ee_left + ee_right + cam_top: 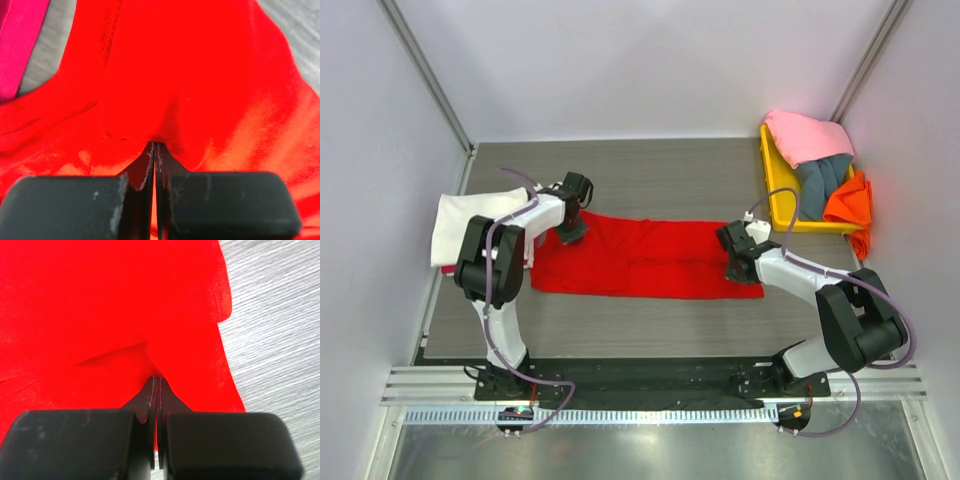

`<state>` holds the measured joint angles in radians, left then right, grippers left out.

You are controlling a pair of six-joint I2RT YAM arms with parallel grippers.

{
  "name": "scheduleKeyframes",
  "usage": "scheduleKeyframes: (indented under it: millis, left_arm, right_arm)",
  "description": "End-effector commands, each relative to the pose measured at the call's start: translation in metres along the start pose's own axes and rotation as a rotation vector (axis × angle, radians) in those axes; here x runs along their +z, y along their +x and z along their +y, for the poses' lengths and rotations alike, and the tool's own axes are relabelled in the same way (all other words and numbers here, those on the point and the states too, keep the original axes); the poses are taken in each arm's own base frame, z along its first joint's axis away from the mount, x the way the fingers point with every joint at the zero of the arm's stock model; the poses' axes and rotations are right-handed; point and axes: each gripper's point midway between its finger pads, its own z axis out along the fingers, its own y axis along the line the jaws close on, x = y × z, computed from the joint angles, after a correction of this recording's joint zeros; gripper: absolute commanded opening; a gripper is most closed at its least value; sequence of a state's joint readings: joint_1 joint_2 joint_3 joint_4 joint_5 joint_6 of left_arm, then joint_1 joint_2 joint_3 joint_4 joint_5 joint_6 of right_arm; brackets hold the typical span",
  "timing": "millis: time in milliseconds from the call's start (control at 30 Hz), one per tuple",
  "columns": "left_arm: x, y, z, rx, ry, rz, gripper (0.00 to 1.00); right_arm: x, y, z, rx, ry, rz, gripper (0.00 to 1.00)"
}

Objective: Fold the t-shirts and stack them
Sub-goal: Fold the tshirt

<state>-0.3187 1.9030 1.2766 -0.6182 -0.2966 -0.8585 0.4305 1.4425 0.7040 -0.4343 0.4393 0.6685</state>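
Note:
The bright red t-shirt (640, 262) lies spread flat across the middle of the table, folded into a long strip. My left gripper (570, 232) is at its far left corner, shut on a pinch of the red cloth (200, 75); the jaws meet with cloth between them (155, 146). My right gripper (736, 258) is at the shirt's right end, shut on the red cloth (100, 305) near its edge (156, 379). A folded cream-white t-shirt (465, 222) lies at the left, beside the left arm. Pink (808, 135), grey-blue (823, 180) and orange (850, 205) shirts are heaped at the back right.
A yellow plastic tray (775, 190) at the back right holds the heaped shirts; the orange one hangs over its near side. A strip of magenta cloth (20, 40) shows beside the red shirt, by the white one. White walls close in both sides.

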Motion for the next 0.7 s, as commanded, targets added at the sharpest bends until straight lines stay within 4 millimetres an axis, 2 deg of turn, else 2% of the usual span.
scheduleKeyframes:
  millis: [0, 33, 67, 100, 133, 167, 200, 233, 367, 400, 433, 500, 533, 567, 633, 667]
  left_arm:
    - [0.018, 0.003, 0.004, 0.038, -0.07, 0.023, 0.0]
    - [0.021, 0.002, 0.003, 0.051, -0.08, 0.035, 0.0]
    - [0.02, -0.009, -0.009, 0.055, -0.06, 0.019, 0.0]
    - [0.032, -0.005, -0.009, 0.088, -0.082, 0.042, 0.0]
    - [0.036, -0.005, -0.01, 0.103, -0.1, 0.058, 0.0]
    - [0.035, -0.02, -0.027, 0.102, -0.072, 0.042, 0.0]
    - [0.05, -0.014, -0.03, 0.133, -0.087, 0.074, 0.0]
    - [0.049, -0.027, -0.046, 0.132, -0.062, 0.066, 0.0]
    - [0.067, -0.041, -0.082, 0.147, -0.007, 0.082, 0.0]
    - [0.071, -0.038, -0.092, 0.149, 0.027, 0.109, 0.0]
    - [0.076, -0.044, -0.109, 0.153, 0.075, 0.105, 0.0]
    - [0.079, -0.041, -0.128, 0.143, 0.144, 0.148, 0.0]
    - [0.083, -0.046, -0.142, 0.136, 0.18, 0.147, 0.0]
    - [0.083, -0.045, -0.15, 0.135, 0.206, 0.151, 0.0]
    - [0.08, -0.053, -0.171, 0.104, 0.278, 0.136, 0.0]
    - [0.082, -0.048, -0.18, 0.096, 0.308, 0.15, 0.0]
  right_arm:
    - [0.006, 0.027, 0.001, 0.049, -0.006, 0.095, 0.01]
    - [0.004, 0.032, 0.003, 0.054, -0.023, 0.114, 0.01]
    - [0.004, 0.035, 0.003, 0.063, -0.025, 0.122, 0.01]
    - [0.0, 0.035, 0.004, 0.071, -0.037, 0.118, 0.01]
    - [-0.002, 0.04, 0.004, 0.06, -0.043, 0.124, 0.01]
    - [-0.005, 0.044, 0.006, 0.057, -0.064, 0.136, 0.01]
    - [-0.008, 0.047, 0.005, 0.055, -0.075, 0.139, 0.01]
    - [-0.01, 0.05, 0.006, 0.051, -0.091, 0.149, 0.01]
    - [-0.027, 0.069, 0.017, -0.004, -0.153, 0.189, 0.01]
    - [-0.031, 0.075, 0.019, -0.017, -0.155, 0.199, 0.01]
    - [-0.035, 0.08, 0.024, -0.014, -0.163, 0.206, 0.01]
    - [-0.048, 0.102, 0.039, -0.066, -0.204, 0.231, 0.01]
    - [-0.051, 0.11, 0.046, -0.046, -0.206, 0.246, 0.01]
    - [-0.061, 0.126, 0.056, -0.101, -0.239, 0.256, 0.01]
    - [-0.072, 0.137, 0.075, -0.091, -0.274, 0.264, 0.01]
    - [-0.077, 0.146, 0.083, -0.112, -0.285, 0.269, 0.01]
